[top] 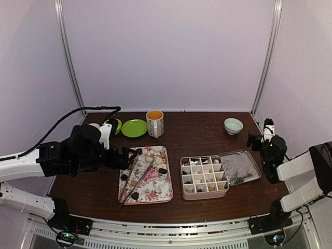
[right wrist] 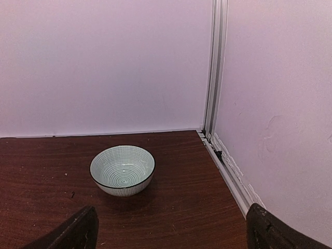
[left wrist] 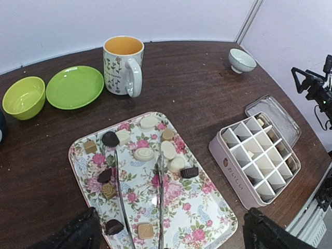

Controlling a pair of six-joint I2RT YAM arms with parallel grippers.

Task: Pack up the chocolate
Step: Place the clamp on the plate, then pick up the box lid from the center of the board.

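Pale lilac walls close in a dark wooden bench (top: 202, 129). Over its left half the left jaws stand spread wide and released, their dark fingertips (left wrist: 78, 234) at the lower corners of the wrist view with nothing clasped between them. Directly beneath lies a floral tray (left wrist: 207, 213). A pair of metal tongs (left wrist: 160, 199) rests flat on it, its two arms running lengthwise down the tray. The chocolate (left wrist: 143, 154) is scattered over the same tray around the tongs, as white, tan and dark brown pieces some of them touching one another. To the tray's right sits a pink partitioned box (left wrist: 228, 167) with a few more pieces in some of its cells, and its lid (left wrist: 282, 116) lies open-side up against the box's far side. Behind the tray stand a floral mug (left wrist: 122, 65) with a yellow inside, a green plate (left wrist: 75, 85) and a lime bowl (left wrist: 23, 96), in a row toward the left. At the bench's right edge the right jaws are likewise released and bare, facing the back corner, where a small striped bowl (right wrist: 123, 168) stands alone.
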